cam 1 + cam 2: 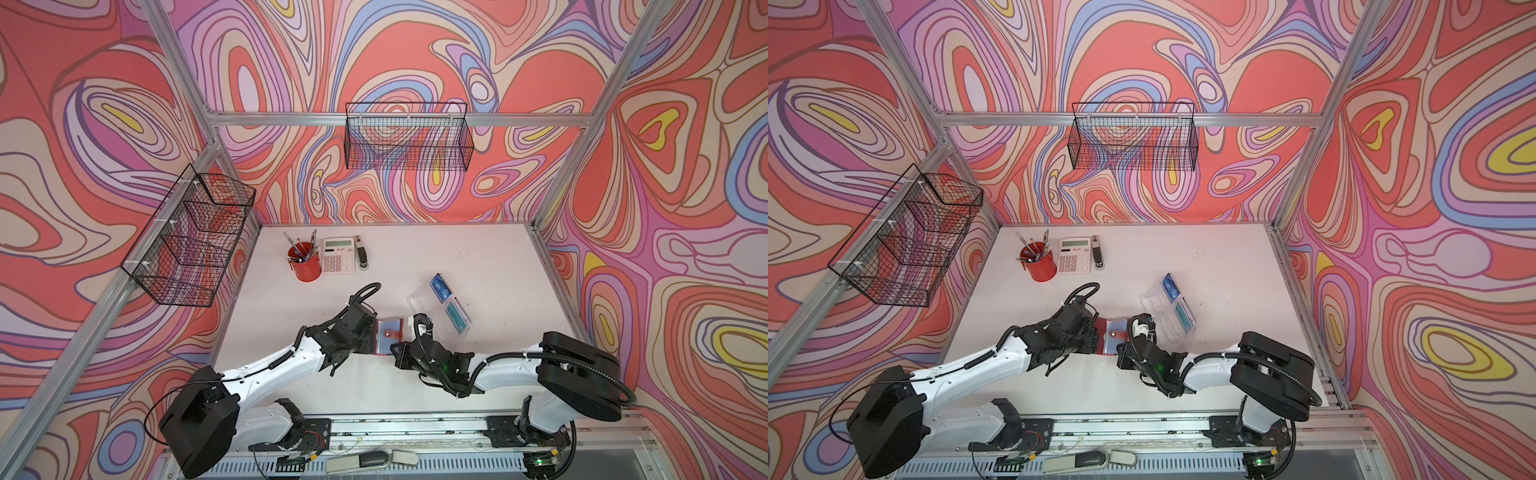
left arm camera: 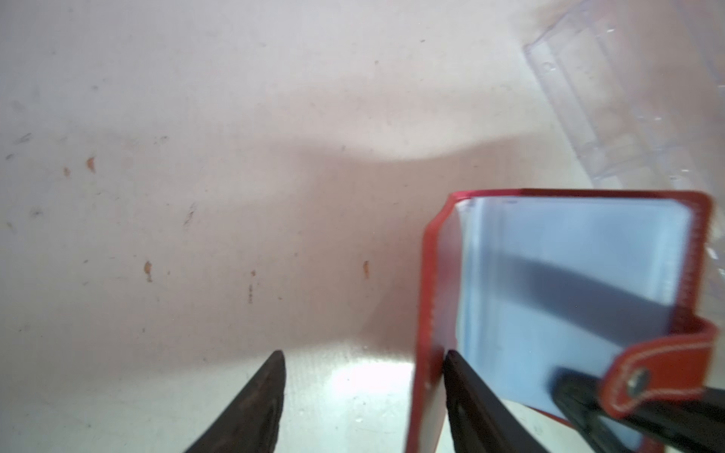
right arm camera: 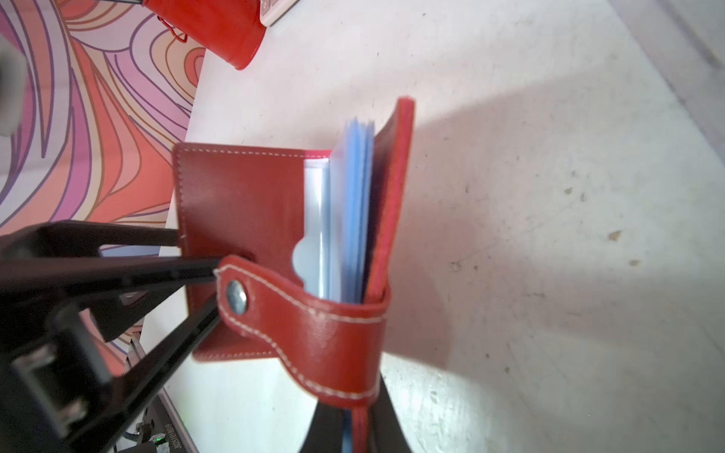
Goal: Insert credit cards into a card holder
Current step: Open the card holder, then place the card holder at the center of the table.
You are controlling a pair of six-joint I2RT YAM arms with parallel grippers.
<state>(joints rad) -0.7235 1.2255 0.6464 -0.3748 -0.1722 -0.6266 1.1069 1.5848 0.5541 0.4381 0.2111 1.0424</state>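
Now the right tool (image 3: 351,427) pinches the holder (image 3: 243,204) steady. The left tool (image 2: 361,364), open, straddles its 9 o'clock cover (image 2: 425,298), likely for spreading.

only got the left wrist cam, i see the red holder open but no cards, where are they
observer: In a top view a blue card and a teal card sit in the clear stand, on the right arm's side of the card holder.
operator: is the right gripper holding one
observer: No. The right wrist view shows the right gripper shut on the card holder's cover edge near the snap tab, no card in it.
operator: what else is on the table
observer: A red pen cup, a calculator and a stapler at the far side.
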